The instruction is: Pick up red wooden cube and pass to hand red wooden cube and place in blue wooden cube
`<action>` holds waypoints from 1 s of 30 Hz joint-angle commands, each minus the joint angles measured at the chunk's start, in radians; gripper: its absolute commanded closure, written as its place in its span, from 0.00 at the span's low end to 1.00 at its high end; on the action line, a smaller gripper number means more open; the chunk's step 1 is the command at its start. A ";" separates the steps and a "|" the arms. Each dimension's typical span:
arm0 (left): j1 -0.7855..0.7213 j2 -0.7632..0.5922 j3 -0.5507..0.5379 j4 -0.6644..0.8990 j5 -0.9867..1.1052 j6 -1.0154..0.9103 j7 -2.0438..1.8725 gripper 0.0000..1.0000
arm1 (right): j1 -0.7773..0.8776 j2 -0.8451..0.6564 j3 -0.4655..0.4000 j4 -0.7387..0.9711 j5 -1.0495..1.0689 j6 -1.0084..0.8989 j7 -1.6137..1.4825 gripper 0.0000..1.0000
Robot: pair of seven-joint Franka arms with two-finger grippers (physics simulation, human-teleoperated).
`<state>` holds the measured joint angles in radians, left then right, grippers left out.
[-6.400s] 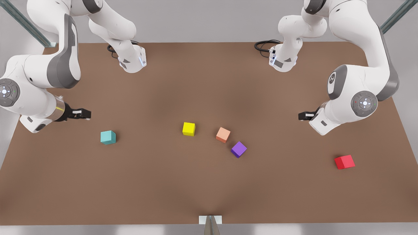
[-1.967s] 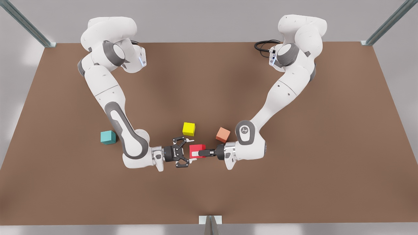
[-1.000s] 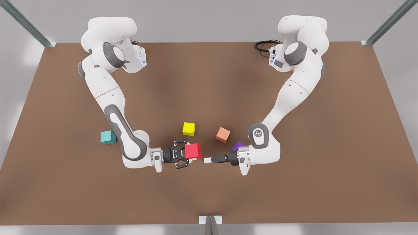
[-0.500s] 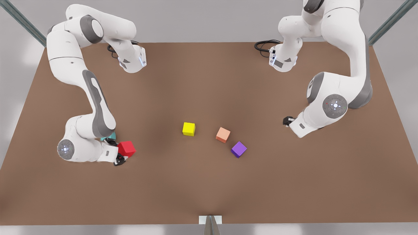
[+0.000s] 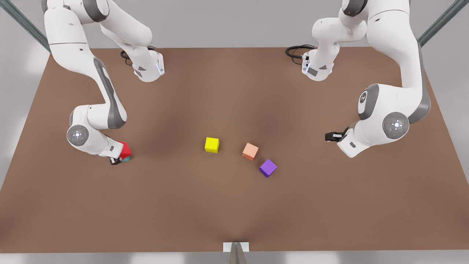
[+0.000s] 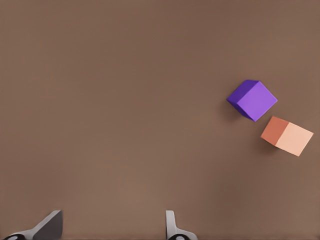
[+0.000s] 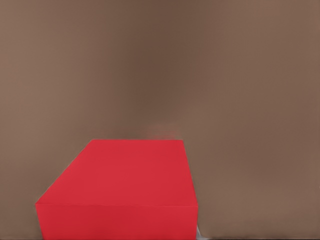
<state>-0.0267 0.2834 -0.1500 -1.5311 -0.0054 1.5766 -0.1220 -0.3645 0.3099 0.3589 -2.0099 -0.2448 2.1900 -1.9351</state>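
Note:
The red wooden cube point(image 5: 125, 149) is held over the blue wooden cube point(image 5: 127, 159), of which a teal sliver shows beneath it, at the front view's left. My right gripper point(image 5: 121, 154), the claw-fingered hand, is shut on the red wooden cube. In the right wrist view the red cube point(image 7: 120, 192) looms close over bare table. My left gripper point(image 5: 331, 136) hangs at the front view's right, away from the cubes. Its fingertips point(image 6: 172, 229) stand wide apart with nothing between them.
A yellow cube point(image 5: 211, 144), a salmon-orange cube point(image 5: 250, 151) and a purple cube point(image 5: 268, 167) lie near the middle of the brown table point(image 5: 234, 205). The purple cube point(image 6: 252, 99) and orange cube point(image 6: 287, 136) also appear in the left wrist view.
My right gripper carried the red cube back and toward the front view's left, over the blue cube. The left arm shifted slightly and its gripper swung into fuller sight.

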 commanded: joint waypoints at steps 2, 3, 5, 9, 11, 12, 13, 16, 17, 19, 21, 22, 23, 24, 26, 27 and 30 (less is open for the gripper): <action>0.007 0.002 0.000 0.000 -0.002 -0.007 -0.013 0.00 | -0.019 -0.009 0.000 -0.059 -0.007 0.195 0.015 0.31; 0.007 0.003 0.000 0.000 -0.002 -0.007 -0.013 0.00 | -0.031 -0.009 0.000 -0.082 -0.007 0.211 0.008 0.30; 0.010 0.007 0.000 0.000 -0.002 -0.007 -0.013 0.00 | -0.065 -0.006 0.000 -0.127 -0.008 0.254 -0.039 0.30; 0.019 0.008 0.000 0.000 -0.004 -0.007 -0.011 0.00 | -0.085 0.011 0.000 -0.127 -0.010 0.286 -0.073 0.29; 0.019 0.008 0.000 -0.001 -0.004 -0.013 -0.007 0.00 | -0.093 0.012 0.000 -0.127 -0.010 0.286 -0.084 0.29; 0.021 0.008 0.000 -0.001 -0.004 -0.013 -0.007 0.00 | -0.094 0.012 0.000 -0.127 -0.010 0.286 -0.088 0.29; 0.025 0.008 0.000 -0.001 -0.004 -0.013 -0.007 0.00 | -0.096 0.012 0.000 -0.127 -0.010 0.286 -0.090 0.29; 0.025 0.014 0.000 -0.001 -0.004 -0.013 -0.007 0.00 | -0.106 0.018 0.000 -0.127 -0.010 0.286 -0.102 0.29; 0.025 0.014 0.000 -0.001 -0.004 -0.013 -0.005 0.00 | -0.106 0.020 0.000 -0.127 -0.010 0.286 -0.104 0.29; 0.025 0.014 0.000 -0.001 -0.004 -0.013 -0.005 0.00 | -0.108 0.031 0.000 -0.127 -0.010 0.286 -0.114 0.29; 0.025 0.016 0.000 -0.001 -0.004 -0.013 -0.005 0.00 | -0.116 0.035 0.000 -0.127 -0.010 0.293 -0.125 0.29; 0.025 0.017 0.000 -0.001 -0.004 -0.013 -0.007 0.00 | -0.116 0.035 0.000 -0.127 -0.010 0.293 -0.127 0.28; 0.025 0.017 0.000 -0.001 -0.004 -0.015 -0.007 0.00 | -0.116 0.043 0.000 -0.127 -0.010 0.293 -0.127 0.29; 0.027 0.017 0.000 -0.001 -0.004 -0.015 -0.007 0.00 | -0.116 0.043 0.000 -0.127 -0.010 0.295 -0.127 0.28; 0.033 0.022 0.000 -0.001 -0.004 -0.015 -0.007 0.00 | -0.117 0.043 0.000 -0.127 -0.008 0.293 -0.125 0.12; 0.033 0.022 0.000 -0.001 -0.004 -0.015 -0.005 0.00 | -0.131 0.044 0.002 -0.127 -0.010 0.293 -0.134 0.00; 0.033 0.022 0.000 -0.001 -0.004 -0.015 -0.007 0.00 | -0.140 0.051 0.002 -0.127 -0.008 0.295 -0.159 0.00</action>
<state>0.0061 0.3063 -0.1500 -1.5329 -0.0098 1.5627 -0.1277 -0.5035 0.3610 0.3602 -2.1373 -0.2527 2.4813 -2.0241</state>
